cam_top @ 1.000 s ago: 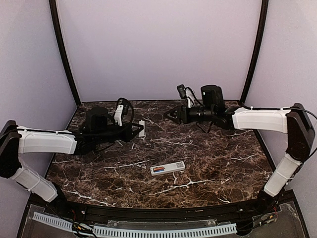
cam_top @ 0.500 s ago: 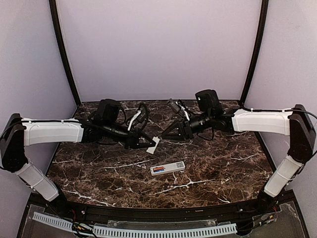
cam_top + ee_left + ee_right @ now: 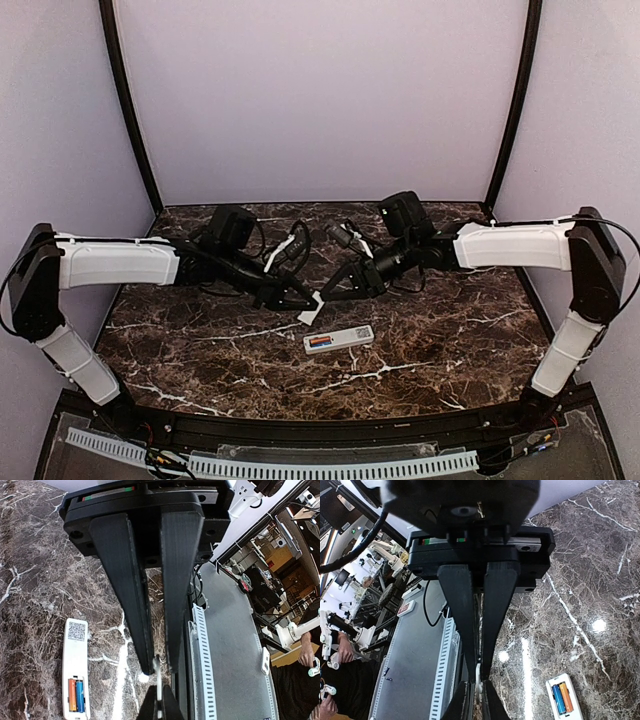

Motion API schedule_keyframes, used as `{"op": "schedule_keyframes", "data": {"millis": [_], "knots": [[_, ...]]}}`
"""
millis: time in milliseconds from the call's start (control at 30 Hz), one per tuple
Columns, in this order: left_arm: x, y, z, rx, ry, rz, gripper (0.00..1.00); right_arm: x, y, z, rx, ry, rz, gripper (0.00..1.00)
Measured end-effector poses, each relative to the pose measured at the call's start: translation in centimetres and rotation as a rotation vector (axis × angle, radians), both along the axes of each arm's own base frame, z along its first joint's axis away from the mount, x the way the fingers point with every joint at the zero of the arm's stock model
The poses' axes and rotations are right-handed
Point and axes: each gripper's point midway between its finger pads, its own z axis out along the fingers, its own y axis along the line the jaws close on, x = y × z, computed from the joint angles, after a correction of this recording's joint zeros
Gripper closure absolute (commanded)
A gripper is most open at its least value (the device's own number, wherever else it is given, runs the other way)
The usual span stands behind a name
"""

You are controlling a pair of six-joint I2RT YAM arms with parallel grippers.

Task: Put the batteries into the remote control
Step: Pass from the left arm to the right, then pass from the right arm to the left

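Dark brown marble with white veining on the table (image 3: 450,330). White on the remote control (image 3: 339,339), with a black-and-white QR square (image 3: 76,630) at one end. Batteries (image 3: 76,696) in its bay: one orange, one blue. White on the thin cover piece (image 3: 311,308). Black on both sets of jaws, white shells on the arms (image 3: 110,262), pale lavender on the walls (image 3: 320,100)

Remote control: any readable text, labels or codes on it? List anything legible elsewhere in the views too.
No word or number can be read in any view.
remote control: a QR code at one end, no words beside it, pattern too small to decode.
batteries: one orange, one blue, any print too small to read.
red tag off the table, right wrist view: blurred, unreadable.
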Motion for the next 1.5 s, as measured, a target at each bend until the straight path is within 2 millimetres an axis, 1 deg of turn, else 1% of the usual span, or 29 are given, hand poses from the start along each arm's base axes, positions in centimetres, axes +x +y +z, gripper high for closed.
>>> {"op": "schedule_keyframes", "data": {"millis": [67, 100, 133, 167, 200, 233, 267, 300, 333, 367, 400, 467, 500, 667, 733, 900, 967, 1033, 1167, 1300, 1500], "knots": [[-0.1, 0.0, 0.0, 0.001, 0.004, -0.006, 1.00, 0.0, 0.0, -0.2, 0.000, 0.003, 0.005, 1.00], [-0.2, 0.0, -0.1, 0.000, 0.005, -0.010, 0.99, 0.0, 0.1, -0.2, -0.002, 0.006, 0.007, 1.00], [-0.2, 0.0, -0.1, 0.002, 0.009, -0.012, 0.97, -0.1, 0.1, -0.3, -0.003, 0.012, 0.010, 1.00], [-0.2, 0.0, -0.3, 0.004, 0.011, -0.014, 0.85, -0.1, 0.1, -0.4, -0.006, 0.016, 0.010, 1.00], [-0.2, 0.0, -0.3, 0.006, 0.012, -0.015, 0.78, -0.1, 0.1, -0.5, -0.008, 0.018, 0.010, 1.00], [-0.1, 0.0, -0.4, 0.008, 0.004, -0.014, 0.63, -0.1, 0.1, -0.4, -0.008, 0.020, 0.011, 1.00], [0.0, 0.0, -0.5, 0.014, 0.005, -0.006, 0.57, -0.1, 0.1, -0.4, -0.008, 0.021, 0.010, 1.00], [0.1, 0.0, -0.5, 0.017, 0.002, 0.001, 0.47, -0.1, 0.1, -0.4, -0.006, 0.023, 0.008, 1.00], [0.3, 0.0, -0.6, 0.020, -0.002, 0.014, 0.43, 0.1, 0.2, -0.3, -0.003, 0.025, 0.001, 1.00], [0.6, 0.0, -0.6, 0.020, -0.013, 0.026, 0.37, 0.3, 0.2, -0.3, 0.000, 0.029, -0.011, 1.00], [1.0, 0.1, -0.7, 0.020, -0.022, 0.050, 0.34, 0.6, 0.1, -0.3, 0.006, 0.037, -0.028, 1.00], [1.5, 0.9, -1.1, 0.021, -0.026, 0.111, 0.32, 1.3, -0.6, -0.7, 0.012, 0.064, -0.082, 1.00], [1.8, 1.7, -1.2, 0.015, -0.033, 0.157, 0.33, 1.9, -1.2, -1.0, 0.016, 0.081, -0.123, 1.00], [3.6, 4.6, -0.3, -0.079, -0.033, 0.339, 0.39, 5.6, -3.9, -2.1, 0.075, 0.174, -0.344, 1.00], [4.2, 5.2, -0.2, -0.126, -0.002, 0.397, 0.41, 6.5, -4.5, -2.1, 0.120, 0.213, -0.414, 1.00], [5.2, 4.6, -0.7, -0.230, 0.131, 0.450, 0.45, 7.8, -4.2, -0.3, 0.273, 0.285, -0.471, 1.00], [5.6, 4.3, -0.8, -0.269, 0.175, 0.460, 0.47, 8.2, -4.0, -0.3, 0.301, 0.332, -0.484, 1.00], [5.9, 4.0, -0.4, -0.312, 0.210, 0.463, 0.49, 8.5, -3.7, -0.8, 0.309, 0.383, -0.498, 1.00], [5.9, 3.4, 0.6, -0.383, 0.250, 0.447, 0.53, 8.1, -3.0, -1.5, 0.305, 0.448, -0.498, 1.00], [5.5, 2.5, 1.2, -0.412, 0.273, 0.421, 0.55, 7.5, -2.4, -1.0, 0.317, 0.467, -0.476, 1.00], [5.7, 2.2, 0.4, -0.409, 0.316, 0.434, 0.61, 7.4, -2.2, -0.3, 0.335, 0.470, -0.464, 1.00]]}}
